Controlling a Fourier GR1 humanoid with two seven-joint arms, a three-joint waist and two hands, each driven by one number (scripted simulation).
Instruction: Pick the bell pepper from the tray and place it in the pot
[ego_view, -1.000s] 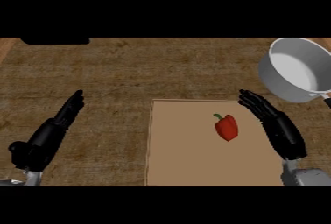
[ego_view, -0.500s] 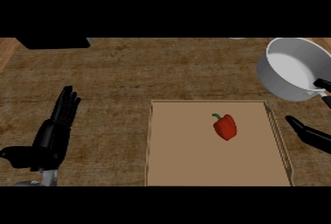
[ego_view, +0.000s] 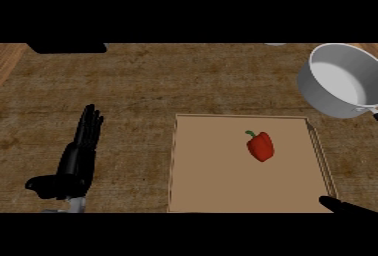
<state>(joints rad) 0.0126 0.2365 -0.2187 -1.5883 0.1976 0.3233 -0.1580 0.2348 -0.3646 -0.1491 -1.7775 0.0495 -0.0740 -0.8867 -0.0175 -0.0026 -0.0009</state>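
Picking has not begun: the bell pepper (ego_view: 260, 146) lies untouched on the tray (ego_view: 221, 195), so the step in hand is the approach to it. The pepper rests in the tray's right half, toward the far edge, stem end pointing away from the robot, with bare tray surface on every side of it.

The right robot hand (ego_view: 353, 208) shows only as a dark tip at the tray's near right corner, low in the view. It is well apart from the pepper, which sits up and to the left of it. Too little of this hand is visible to tell whether its fingers are spread or curled.

The left robot hand (ego_view: 77, 160) rests on the tabletop (ego_view: 148, 90) to the left of the tray, fingers straight and pointing away from the robot, holding nothing. It looks to be idle.

The pot (ego_view: 341, 80) stands beyond the tray's far right corner, its open mouth in view and nothing visible inside.

The next move likely calls for the right robot hand to travel forward over the tray's right edge, come down beside the pepper and close round it, then lift and carry it to the pot.
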